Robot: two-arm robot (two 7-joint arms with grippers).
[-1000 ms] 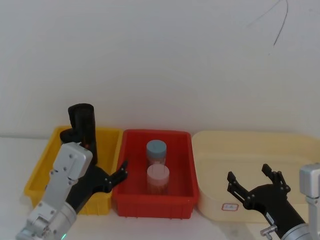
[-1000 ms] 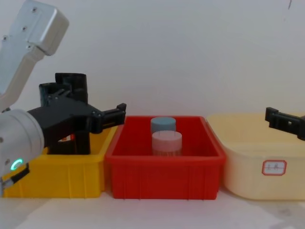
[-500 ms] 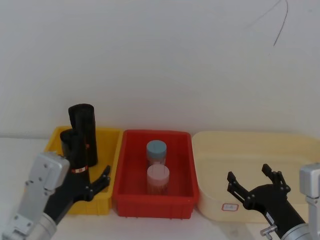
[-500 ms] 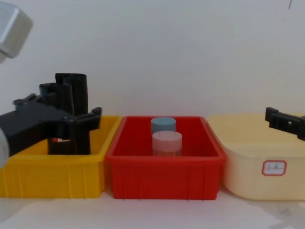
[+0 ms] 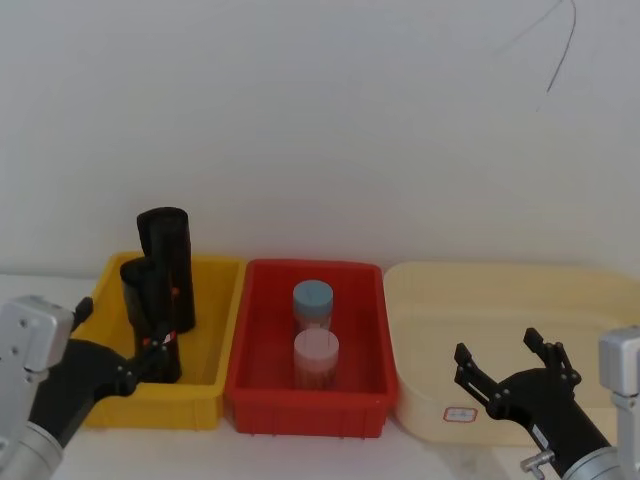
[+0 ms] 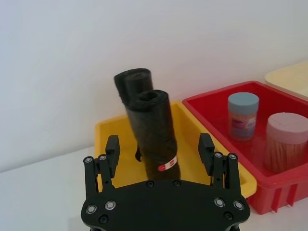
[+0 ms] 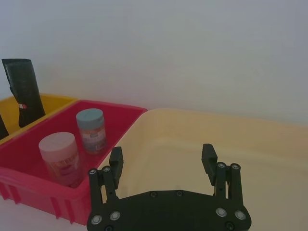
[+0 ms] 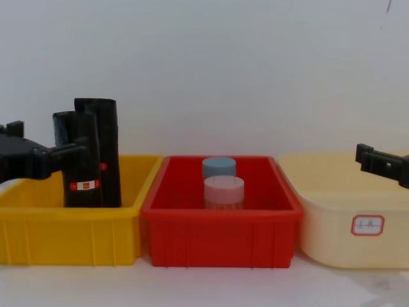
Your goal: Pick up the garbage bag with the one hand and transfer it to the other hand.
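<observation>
Garbage bag stands in yellow bin, twin roll just behind.

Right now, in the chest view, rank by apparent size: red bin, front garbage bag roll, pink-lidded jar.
1. red bin
2. front garbage bag roll
3. pink-lidded jar, its lower part hidden behind the bin's wall

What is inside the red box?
Two jars stand in the red box: a pink-lidded jar in front, a blue-lidded jar behind it. The pink jar covers the blue jar's lower part.
</observation>
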